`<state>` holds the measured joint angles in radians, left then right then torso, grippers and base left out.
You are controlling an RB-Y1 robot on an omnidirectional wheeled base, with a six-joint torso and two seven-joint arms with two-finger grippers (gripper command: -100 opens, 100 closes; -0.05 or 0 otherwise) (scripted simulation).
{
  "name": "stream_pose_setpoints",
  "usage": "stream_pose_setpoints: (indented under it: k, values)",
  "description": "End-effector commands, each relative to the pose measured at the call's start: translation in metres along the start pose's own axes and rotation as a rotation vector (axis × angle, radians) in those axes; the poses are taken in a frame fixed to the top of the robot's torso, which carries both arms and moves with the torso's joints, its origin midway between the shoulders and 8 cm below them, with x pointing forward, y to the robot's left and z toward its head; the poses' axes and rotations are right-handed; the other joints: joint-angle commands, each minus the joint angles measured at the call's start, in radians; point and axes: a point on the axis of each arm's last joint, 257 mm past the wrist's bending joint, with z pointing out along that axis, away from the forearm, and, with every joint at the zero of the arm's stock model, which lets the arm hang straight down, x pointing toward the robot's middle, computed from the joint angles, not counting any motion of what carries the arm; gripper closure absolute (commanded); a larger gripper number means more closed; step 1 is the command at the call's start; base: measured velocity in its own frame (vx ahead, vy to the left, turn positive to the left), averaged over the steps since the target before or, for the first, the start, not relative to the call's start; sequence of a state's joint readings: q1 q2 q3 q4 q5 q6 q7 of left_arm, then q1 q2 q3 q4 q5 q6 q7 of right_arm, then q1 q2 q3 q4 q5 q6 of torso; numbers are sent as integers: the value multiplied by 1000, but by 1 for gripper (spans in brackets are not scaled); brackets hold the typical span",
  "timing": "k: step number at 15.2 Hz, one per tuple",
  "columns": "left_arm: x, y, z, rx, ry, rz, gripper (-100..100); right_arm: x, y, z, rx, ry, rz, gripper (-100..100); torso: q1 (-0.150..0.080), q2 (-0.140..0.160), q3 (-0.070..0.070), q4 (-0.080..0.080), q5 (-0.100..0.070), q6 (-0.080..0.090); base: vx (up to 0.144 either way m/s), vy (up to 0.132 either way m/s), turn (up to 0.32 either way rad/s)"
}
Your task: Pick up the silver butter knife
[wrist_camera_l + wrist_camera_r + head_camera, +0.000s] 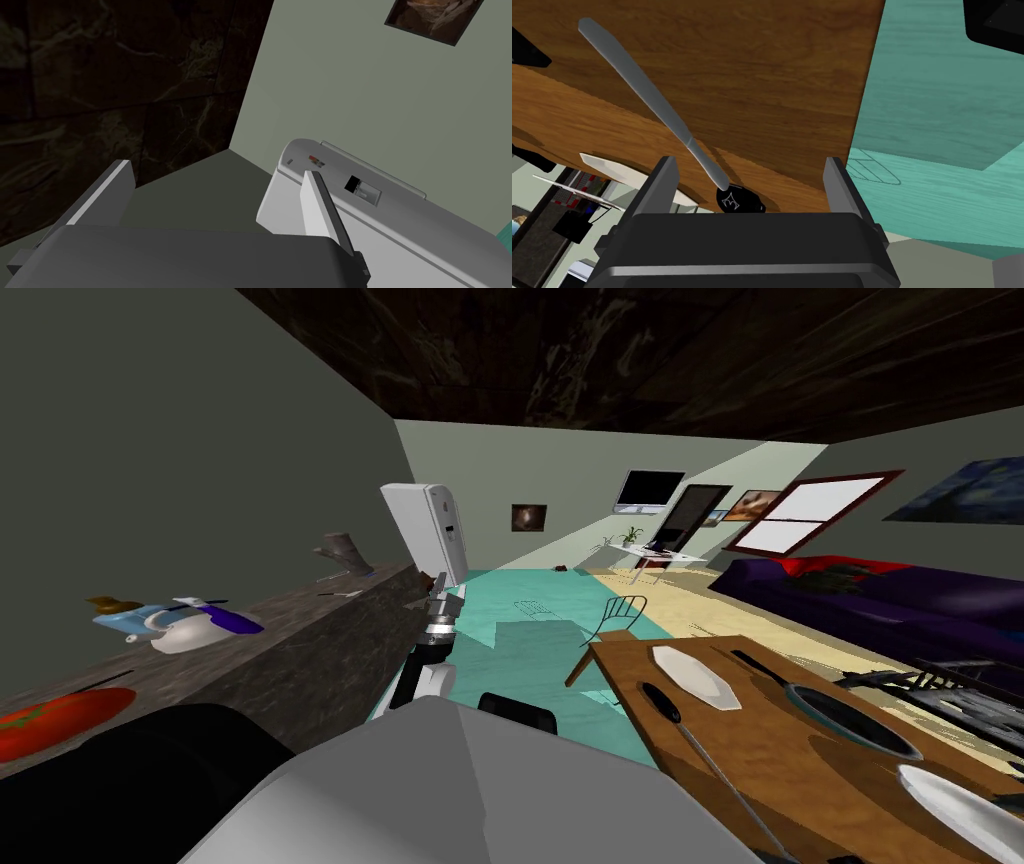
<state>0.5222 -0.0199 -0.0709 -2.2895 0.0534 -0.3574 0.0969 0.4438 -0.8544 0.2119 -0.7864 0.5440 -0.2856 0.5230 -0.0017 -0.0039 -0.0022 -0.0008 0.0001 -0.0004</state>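
Hovering over the wood-grained table point(772, 75) with right pincer point(751, 161) spread wide. Between its blades, lying flat: butter knife point(654, 106), slim smooth grey blade, rounded tip, grey handle nearest the pincer. Left pincer point(217, 170) likewise spread, near a white fridge point(400, 225).

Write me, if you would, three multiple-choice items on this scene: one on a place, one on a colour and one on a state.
1. Where does the butter knife lie?
A. on the wooden table
B. on the dark counter
C. on the floor

2. What colour is its handle?
A. red
B. silver
C. white

3. How do the fingers of the right gripper stand?
A. shut on the blade
B. shut on nothing
C. open

Answers:
1 A: the right wrist view shows it flat on the wood grain.
2 B: the handle is silver, like the blade.
3 C: the fingers stand wide apart, with the handle between them, unpressed.
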Motion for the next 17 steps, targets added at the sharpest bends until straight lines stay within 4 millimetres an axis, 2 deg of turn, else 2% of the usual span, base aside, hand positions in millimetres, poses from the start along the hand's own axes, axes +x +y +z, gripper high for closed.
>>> stream_pose_setpoints:
  k: [1, 2, 4, 5, 8, 10, 11, 12, 13, 17]
  values:
    - [0, 0, 0, 0, 0, 0, 0, 8, -5, 1, 11, 17, -13, -100, 0, 0, 0, 0, 0, 0, 56, -35, 47]
    - [0, 0, 0, 0, 0, 0, 0, 8, -5, 1, 11, 17, -13, -100, 1, 1, 0, 0, 0, 0, 32, -17, -6]
    - [0, 0, 0, 0, 0, 0, 0, 28, -24, -6, 40, 72, -66, -100, 2, 3, 2, 1, 0, 0, 45, -32, 131]
    - [0, 0, 0, 0, 0, 0, 0, 28, -24, -6, 40, 72, -66, -100, 1, 3, 2, 1, 0, 0, 64, -58, 124]
    - [0, 0, 0, 0, 0, 0, 0, 54, -46, -17, 73, 141, -129, -100, -2, 1, 1, 0, 0, 0, 82, -92, 172]
    - [0, 0, 0, 0, 0, 0, 0, 46, -29, -6, 71, 123, -103, -100, -3, 1, 0, 0, -1, 0, 25, -80, 66]
    - [0, 0, 0, 0, 0, 0, 0, 45, -26, -3, 74, 123, -101, -100, -2, 3, 2, 1, -1, 0, -36, -90, 100]
    - [0, 0, 0, 0, 0, 0, 0, 46, -31, -7, 68, 121, -102, -100, -2, 6, 3, 1, -1, 0, -23, -53, 45]
    - [0, 0, 0, 0, 0, 0, 0, 46, -30, -6, 70, 122, -103, 100, -1, 7, 4, 1, -1, 1, -5, -21, 5]
    - [0, 0, 0, 0, 0, 0, 0, 46, -30, -6, 70, 122, -103, 100, 4, 6, 4, 1, 0, 1, -1, -4, 1]
